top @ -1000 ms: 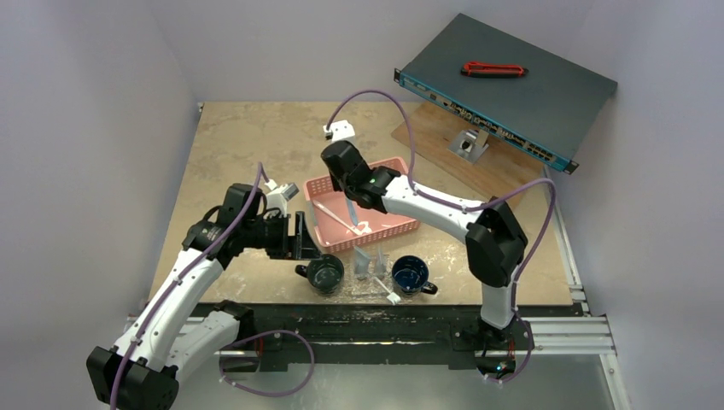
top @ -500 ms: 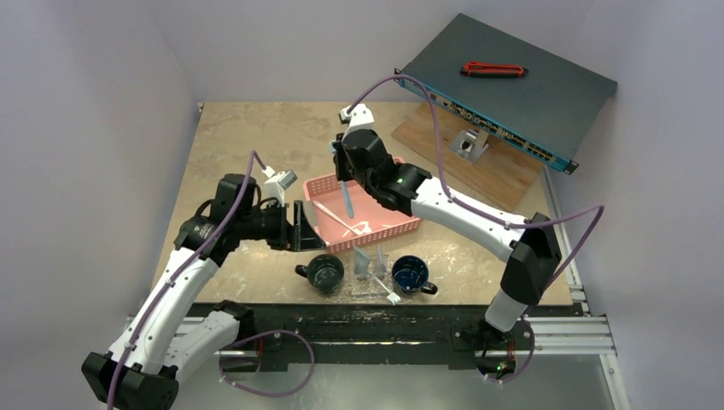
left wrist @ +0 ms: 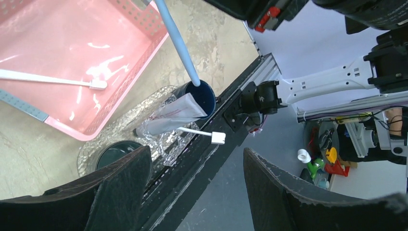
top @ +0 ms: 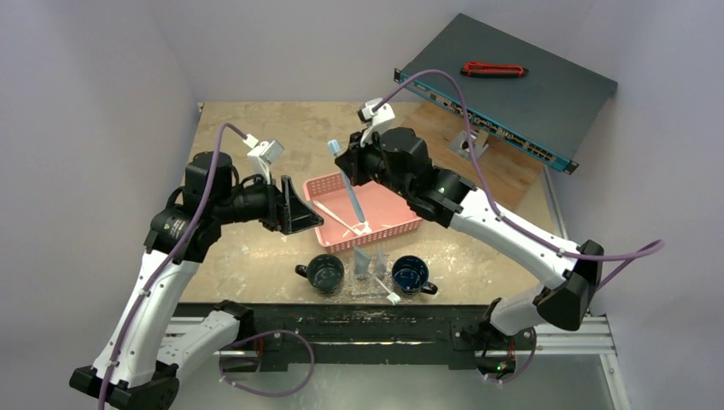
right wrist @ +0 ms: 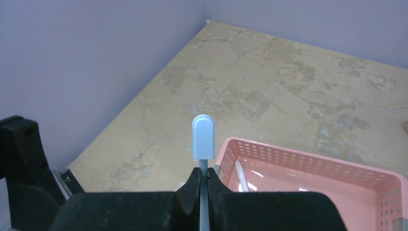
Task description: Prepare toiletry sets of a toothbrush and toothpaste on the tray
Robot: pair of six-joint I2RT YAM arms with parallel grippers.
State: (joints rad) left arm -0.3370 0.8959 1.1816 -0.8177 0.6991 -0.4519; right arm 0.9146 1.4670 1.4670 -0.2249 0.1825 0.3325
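The left gripper (top: 300, 210) is hovering above the table (top: 248, 145) with its jaws spread wide and nothing between them. Just to its right, the pink basket (top: 408, 225) is sitting on the table. A white toothbrush (top: 335, 217) is lying loose inside the basket, well below the open fingers.

Nearer than this gripper and slightly to its right, the dark green mug (top: 325, 272) is standing at the left end of the clear tray (left wrist: 122, 126).

The right gripper (right wrist: 204, 180) is hanging over the far left corner of the basket, and its jaws are pinching shut on the light blue toothbrush (top: 352, 201). The brush head is sticking out just past the fingertips. The handle is slanting down below the hand, with its free end hanging above the basket.

Below and nearer than this hand, pale toothpaste (left wrist: 175, 110) is lying on the tray between the two mugs. A second white toothbrush (left wrist: 198, 133) is resting beside it, with its head poking over the tray's near edge. The dark blue mug (top: 411, 275) is standing at the tray's right end.

Beyond the right gripper and to its right, a dark box (top: 529, 98) is sitting tilted, and a red tool (top: 493, 68) is lying on top of it.
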